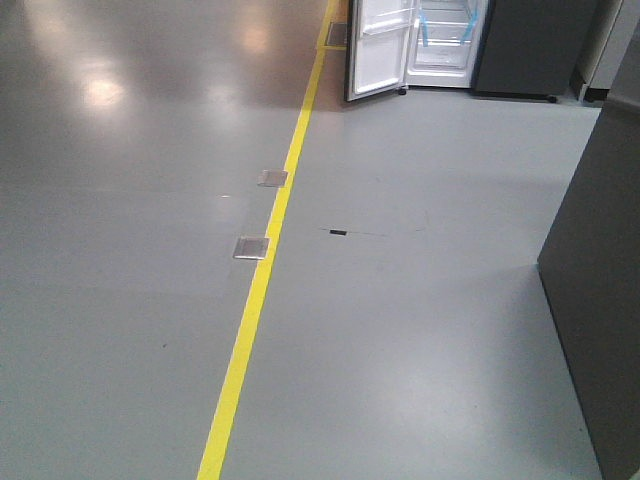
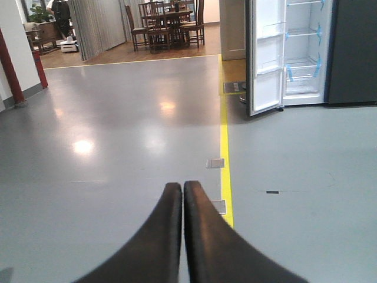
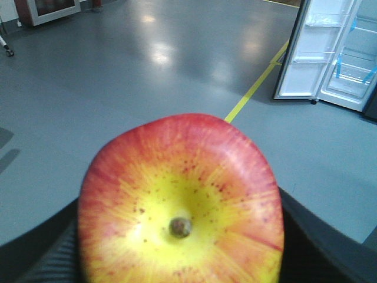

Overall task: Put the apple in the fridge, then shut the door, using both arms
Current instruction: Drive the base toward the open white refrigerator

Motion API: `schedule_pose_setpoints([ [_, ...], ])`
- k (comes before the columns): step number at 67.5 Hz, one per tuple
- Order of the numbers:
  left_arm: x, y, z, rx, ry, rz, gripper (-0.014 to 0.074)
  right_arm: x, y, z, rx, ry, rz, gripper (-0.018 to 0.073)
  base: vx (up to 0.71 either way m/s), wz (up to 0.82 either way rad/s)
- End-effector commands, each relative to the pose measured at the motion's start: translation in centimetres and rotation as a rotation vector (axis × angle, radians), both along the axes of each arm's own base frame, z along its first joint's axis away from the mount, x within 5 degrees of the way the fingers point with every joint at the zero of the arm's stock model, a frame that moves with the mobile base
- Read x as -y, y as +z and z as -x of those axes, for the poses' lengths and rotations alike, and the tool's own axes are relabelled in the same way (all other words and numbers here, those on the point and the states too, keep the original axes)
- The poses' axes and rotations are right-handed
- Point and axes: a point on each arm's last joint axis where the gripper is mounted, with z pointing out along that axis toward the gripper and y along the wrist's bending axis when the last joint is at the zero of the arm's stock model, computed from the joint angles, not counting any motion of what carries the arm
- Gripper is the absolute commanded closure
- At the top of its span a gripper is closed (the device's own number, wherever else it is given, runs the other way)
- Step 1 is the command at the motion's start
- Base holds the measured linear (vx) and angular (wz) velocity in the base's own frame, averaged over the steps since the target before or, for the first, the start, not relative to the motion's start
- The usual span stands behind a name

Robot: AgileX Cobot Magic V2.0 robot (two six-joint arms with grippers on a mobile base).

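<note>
The red and yellow apple (image 3: 179,200) fills the right wrist view, its stem end toward the camera. My right gripper (image 3: 179,253) is shut on it, with a black finger (image 3: 330,250) showing on each side. My left gripper (image 2: 181,190) is shut with nothing in it, its two black fingers pressed together above the floor. The fridge (image 1: 447,40) stands far ahead at the top of the front view, its white inside with blue tape strips showing. Its door (image 1: 378,50) hangs wide open to the left. From the wrists I also see the fridge (image 2: 303,53) (image 3: 353,59) and the door (image 2: 265,59) (image 3: 306,53).
A yellow floor line (image 1: 262,270) runs from the near floor toward the fridge, with two metal floor plates (image 1: 251,247) beside it. A dark grey block (image 1: 600,280) stands close on the right. Chairs and a table (image 2: 168,20) stand far back on the left.
</note>
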Motion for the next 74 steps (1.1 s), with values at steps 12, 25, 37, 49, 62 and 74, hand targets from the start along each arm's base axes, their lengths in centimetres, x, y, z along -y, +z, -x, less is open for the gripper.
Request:
schedule_pose_setpoints([
  [12,-0.02,-0.2,-0.02,0.062,0.004,0.015,0.0602,0.01,1.52,0.33,0.106,-0.009,-0.027,0.0517,0.2,-0.11],
  [25,-0.02,-0.2,-0.02,0.062,0.004,0.015,0.0602,0.01,1.51,0.33,0.105,-0.009,-0.026,0.0517,0.19,-0.09],
  [37,-0.02,-0.2,-0.02,0.062,0.004,0.015,0.0602,0.01,1.51,0.33,0.105,-0.009,-0.026,0.0517,0.19,-0.03],
  [49,-0.02,-0.2,-0.02,0.062,0.004,0.015,0.0602,0.01,1.51,0.33,0.105,-0.009,-0.026,0.0517,0.19,0.02],
  [62,-0.02,-0.2,-0.02,0.062,0.004,0.015,0.0602,0.01,1.52,0.33,0.106,-0.009,-0.027,0.0517,0.2,0.01],
  [74,-0.02,-0.2,-0.02,0.062,0.004,0.015,0.0602,0.01,1.52,0.33,0.106,-0.009,-0.027,0.0517,0.21,-0.01],
])
